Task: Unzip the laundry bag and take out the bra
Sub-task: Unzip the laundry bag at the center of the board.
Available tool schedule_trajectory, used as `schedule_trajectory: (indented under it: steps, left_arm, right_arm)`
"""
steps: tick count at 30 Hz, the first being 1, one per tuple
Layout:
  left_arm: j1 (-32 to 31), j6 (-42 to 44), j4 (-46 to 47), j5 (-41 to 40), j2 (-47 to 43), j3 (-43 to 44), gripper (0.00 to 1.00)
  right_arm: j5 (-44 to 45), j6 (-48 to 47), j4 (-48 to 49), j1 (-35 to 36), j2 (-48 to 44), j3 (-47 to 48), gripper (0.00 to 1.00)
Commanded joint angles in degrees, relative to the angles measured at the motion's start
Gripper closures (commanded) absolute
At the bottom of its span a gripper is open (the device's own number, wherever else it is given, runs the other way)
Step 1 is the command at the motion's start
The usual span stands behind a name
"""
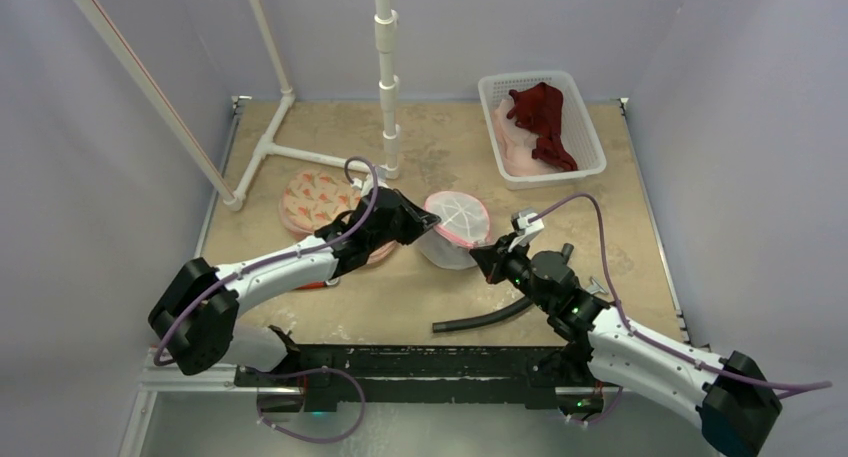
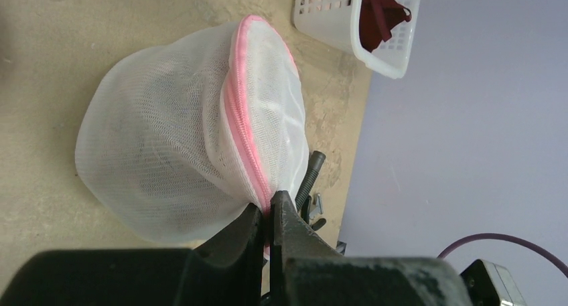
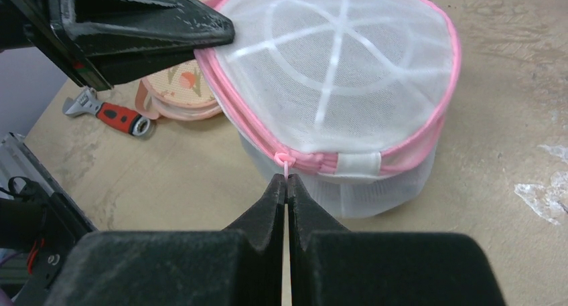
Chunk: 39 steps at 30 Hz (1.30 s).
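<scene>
Mesh bag (image 1: 457,217) mid tbl (image 1: 620,239); basket (image 1: 590,127) far-R.

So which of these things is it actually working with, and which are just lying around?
In use: laundry bag, its pink zip pull, left claw pinching the bag's rim, right claw on the pull.
Lying about: basket, wrench, black hose, patterned pouch, white pipe frame.

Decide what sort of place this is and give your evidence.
Probably a robotics lab test cell, not a laundry room: plain walls box in a scuffed table, a white pipe frame stands on it, and a wrench lies there.
</scene>
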Motion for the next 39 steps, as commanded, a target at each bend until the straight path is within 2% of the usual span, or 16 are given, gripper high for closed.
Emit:
schedule_trajectory:
  steps: [1, 10, 11, 13, 15, 16, 20, 24, 27, 30, 33, 39]
  left_arm:
    - [1.88, 2.41, 0.67, -0.82, -3.19, -1.78, 1.0]
    - [2.55, 7.13, 3.25, 3.33, -4.4, -2.79, 1.0]
    - [2.59, 8.17, 3.85, 3.44, -4.91, -3.25, 1.0]
    - [2.6, 10.71, 4.13, 3.17, -5.98, -3.86, 1.0]
    - [2.62, 13.73, 4.01, 2.72, -6.98, -4.19, 1.0]
    - [2.55, 15.12, 3.55, 2.31, -7.23, -4.2, 1.0]
    - [2.44, 20.25, 2.85, 2.06, -7.1, -4.7, 0.97]
    - [2.22, 22.85, 3.11, 2.82, -7.03, -7.46, 0.78]
    - [2.09, 24.17, 2.2, 2.57, -8.69, -9.5, 0.5]
    - [2.01, 25.43, -1.07, 0.68, -11.81, -10.13, 0.36]
    - [1.89, 27.24, -6.39, -1.82, -15.83, -9.46, 0.31]
    - [1.95, 31.34, -14.84, -7.81, -21.31, -5.59, 0.3]
  right_arm:
    - [2.43, 1.71, -1.13, 0.07, 0.87, 1.07, 1.0]
    - [2.32, 2.17, -1.72, 0.11, 1.69, 2.35, 1.0]
    - [1.47, 1.95, -1.8, 0.12, 1.41, 2.66, 0.94]
    - [-0.22, 1.39, -2.71, 0.1, 0.15, 3.71, 0.65]
    - [-1.05, 1.35, -5.43, 0.07, -1.78, 5.6, 0.44]
    - [-1.39, 1.38, -7.25, 0.11, -2.56, 6.74, 0.38]
    - [-3.35, 1.67, -12.01, 0.12, -4.14, 10.37, 0.24]
    - [1.03, 4.58, -10.35, 0.03, -2.64, 8.99, 0.23]
    - [2.09, 8.07, -6.95, -0.05, 0.41, 7.6, 0.23]
    - [2.03, 10.09, -2.03, -0.1, 2.24, 6.26, 0.23]
    - [1.83, 9.99, 0.61, -0.1, 2.77, 5.49, 0.23]
    - [1.45, 9.2, 0.8, -0.06, 2.62, 4.68, 0.23]
